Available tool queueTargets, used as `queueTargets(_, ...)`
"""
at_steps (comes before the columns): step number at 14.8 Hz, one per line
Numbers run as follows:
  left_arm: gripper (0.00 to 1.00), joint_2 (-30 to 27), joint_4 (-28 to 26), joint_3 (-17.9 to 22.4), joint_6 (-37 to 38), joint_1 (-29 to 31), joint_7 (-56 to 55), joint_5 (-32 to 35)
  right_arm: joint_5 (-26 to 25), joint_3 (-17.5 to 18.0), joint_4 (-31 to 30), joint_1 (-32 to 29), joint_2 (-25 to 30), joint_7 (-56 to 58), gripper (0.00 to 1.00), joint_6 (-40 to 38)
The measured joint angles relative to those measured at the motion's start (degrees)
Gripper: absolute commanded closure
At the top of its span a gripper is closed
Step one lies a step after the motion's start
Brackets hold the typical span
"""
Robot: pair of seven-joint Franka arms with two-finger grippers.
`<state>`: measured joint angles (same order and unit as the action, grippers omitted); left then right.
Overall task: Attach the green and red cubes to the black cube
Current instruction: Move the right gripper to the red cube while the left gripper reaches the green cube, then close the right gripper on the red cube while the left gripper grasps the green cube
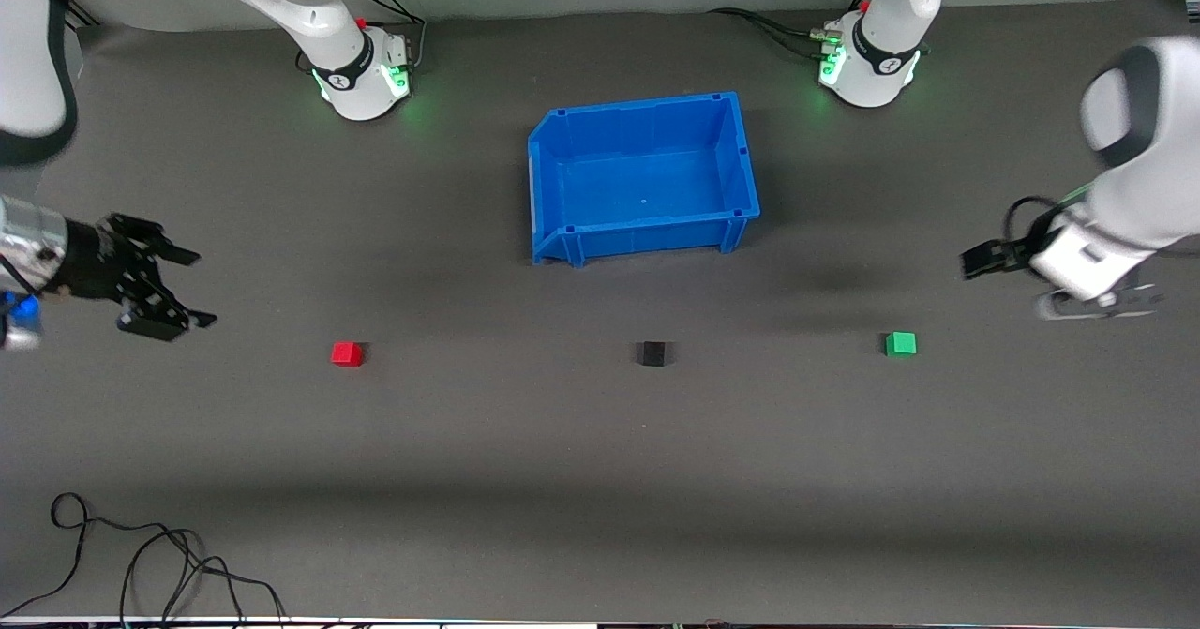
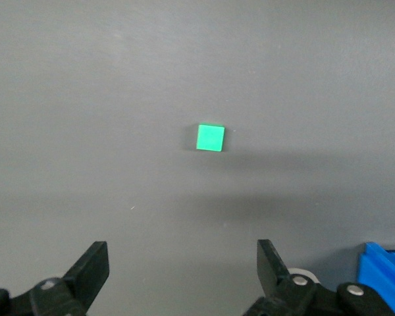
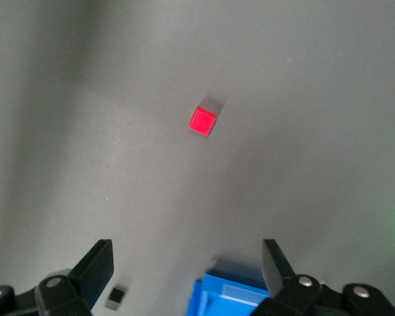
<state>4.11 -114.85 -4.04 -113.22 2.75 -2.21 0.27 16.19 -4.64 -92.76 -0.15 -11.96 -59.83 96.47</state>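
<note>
Front view: three separate cubes (image 1: 651,353).

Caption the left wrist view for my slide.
Left gripper, fingers open, hovers over the table near the green cube, with a blue bin corner visible.

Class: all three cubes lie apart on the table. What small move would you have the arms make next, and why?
Probably lower the open left gripper onto the green cube and the open right gripper onto the red cube; neither holds anything, and the black cube sits untouched between them.
</note>
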Motion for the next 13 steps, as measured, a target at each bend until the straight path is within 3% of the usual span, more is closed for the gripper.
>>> queueTargets(6, 0.04, 12.67, -1.07, -0.18, -9.48, -3.40, 2.42, 1.34, 11.26, -0.48, -14.52, -0.16, -5.70, -0.47, 0.00, 20.05)
queueTargets(13, 0.06, 22.02, -0.40, 0.38, -18.13, -3.14, 2.43, 1.51, 21.84, -0.42, -18.53, -0.13, -15.02, 2.88, 0.00, 29.70)
